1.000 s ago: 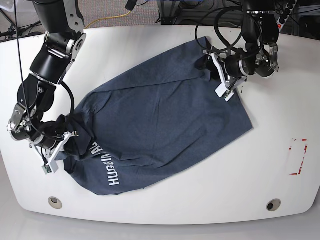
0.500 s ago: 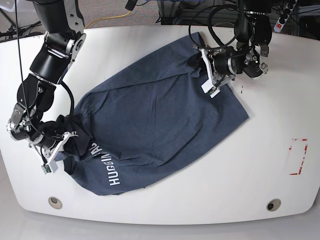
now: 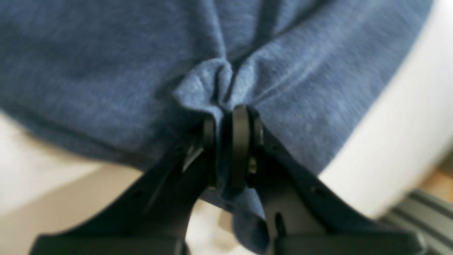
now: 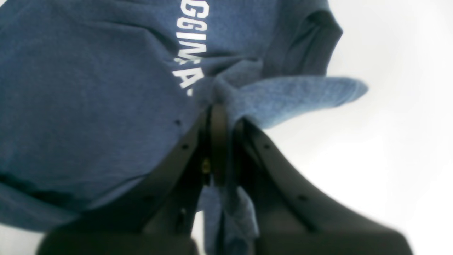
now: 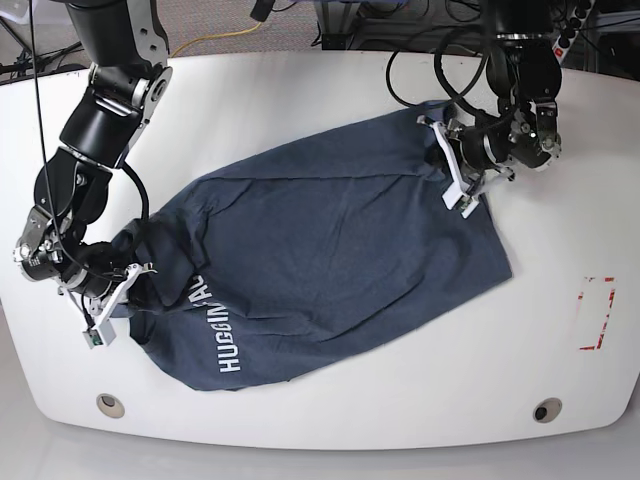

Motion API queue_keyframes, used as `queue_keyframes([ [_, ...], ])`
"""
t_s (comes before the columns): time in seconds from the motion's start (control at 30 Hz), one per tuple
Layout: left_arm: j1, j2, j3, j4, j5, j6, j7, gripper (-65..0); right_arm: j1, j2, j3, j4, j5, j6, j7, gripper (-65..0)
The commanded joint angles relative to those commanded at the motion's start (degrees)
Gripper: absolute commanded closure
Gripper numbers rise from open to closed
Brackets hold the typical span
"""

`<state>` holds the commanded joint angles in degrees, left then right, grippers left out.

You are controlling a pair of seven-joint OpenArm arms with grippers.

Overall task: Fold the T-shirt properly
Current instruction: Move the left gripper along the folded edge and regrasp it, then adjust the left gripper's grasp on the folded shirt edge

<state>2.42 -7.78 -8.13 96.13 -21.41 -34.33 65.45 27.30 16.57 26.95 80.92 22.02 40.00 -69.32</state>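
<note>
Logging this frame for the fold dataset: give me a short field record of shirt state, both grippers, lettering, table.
garment: T-shirt, spread diagonally, rumpled, not yet folded
lettering: white "HUGGING" partly readable near its lower-left end, facing up
left gripper: shut on a bunched pinch of fabric at the shirt's upper-right edge
right gripper: shut on gathered fabric beside the lettering, lower-left end
surface: white table
other marks: red tape outline at the table's right edge, apart from the shirt

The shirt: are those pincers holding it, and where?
Yes. The left pincer pinches a bunched fold at the T-shirt edge; the right pincer pinches fabric beside the white lettering.
</note>
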Motion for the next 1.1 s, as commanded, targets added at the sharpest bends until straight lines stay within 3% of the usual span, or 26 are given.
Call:
queue_keyframes([
  [0.27,-11.9,-4.9,0.0,-8.9,1.9,-0.1,-0.3,-3.1,0.0,-0.1,0.0,0.0,0.0,0.0,0.0,0.0],
  [0.43,-14.6,-6.5,-0.1,-6.0,1.8,-0.2,-0.3,-3.1,0.0,-0.2,0.0,0.0,0.0,0.0,0.0,0.0],
  [0.63,-12.0,-6.5,-0.1,3.3,2.0,-0.3,0.1,-4.2,0.0,-1.7,0.0,0.0,0.0,0.0,0.0,0.0],
  [0.83,-7.8,-7.6,-0.1,3.8,2.1,-0.3,0.1,-14.4,0.1,-1.8,-0.1,0.0,0.0,0.0,0.0,0.0],
  [0.93,-5.5,-9.6,-0.1,3.9,2.0,-0.2,0.0,-16.7,0.2,-1.8,-0.3,-0.1,0.0,0.0,0.0,0.0],
  [1.1,-2.0,-9.8,-0.1,5.1,1.8,-0.3,0.0,-22.5,0.2,-1.8,-0.3,-0.3,0.0,0.0,0.0,0.0],
])
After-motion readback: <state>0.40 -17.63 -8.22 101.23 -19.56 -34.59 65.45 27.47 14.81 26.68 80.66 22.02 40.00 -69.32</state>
